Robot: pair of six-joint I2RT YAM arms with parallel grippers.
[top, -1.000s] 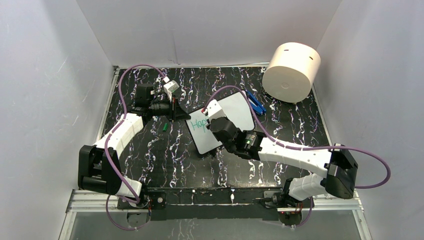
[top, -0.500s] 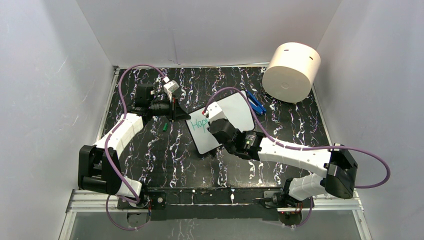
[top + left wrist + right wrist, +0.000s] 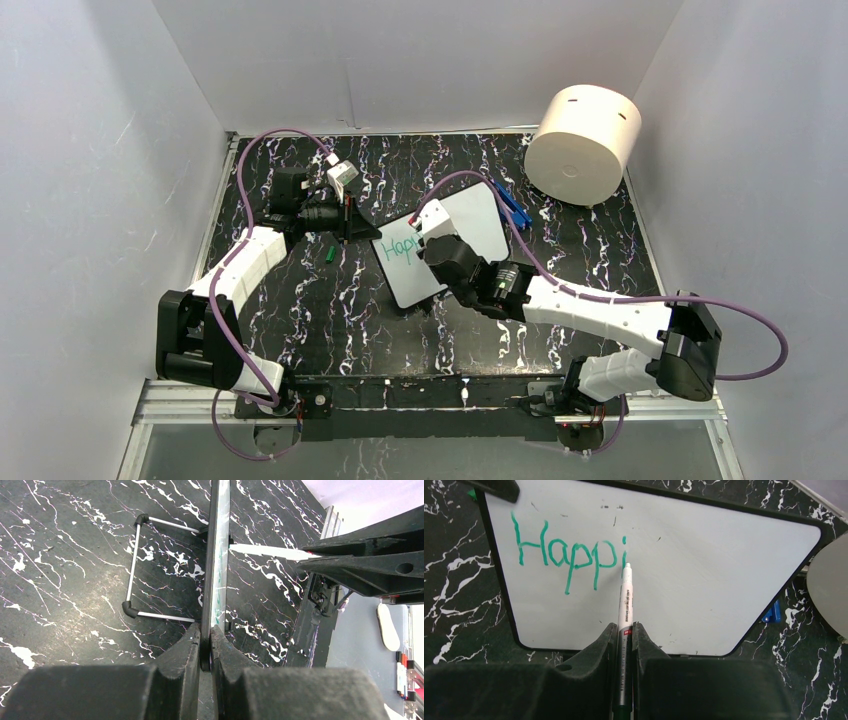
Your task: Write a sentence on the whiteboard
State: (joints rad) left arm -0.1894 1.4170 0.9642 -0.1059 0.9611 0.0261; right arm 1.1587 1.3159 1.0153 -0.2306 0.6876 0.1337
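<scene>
The whiteboard (image 3: 478, 226) stands propped near the table's middle, white with a thin black frame. The sentence (image 3: 566, 555) reads "Happi" in teal-green at the board's upper left (image 3: 402, 249). My right gripper (image 3: 624, 630) is shut on a white marker (image 3: 626, 600), whose tip touches the whiteboard (image 3: 704, 580) just below the "i". In the top view the right gripper (image 3: 430, 243) hovers over the board. My left gripper (image 3: 206, 635) is shut on the edge of the whiteboard (image 3: 219, 555), seen edge-on, and shows at the board's left corner (image 3: 360, 231).
A big cream cylinder (image 3: 583, 143) lies at the back right. A blue object (image 3: 512, 208) lies beside the board's right edge. A small green cap (image 3: 328, 254) lies left of the board. The board's wire stand (image 3: 137, 567) rests behind it.
The right gripper has shifted slightly right along the board with the marker. More of the teal lettering shows beside it. The left arm has not moved.
</scene>
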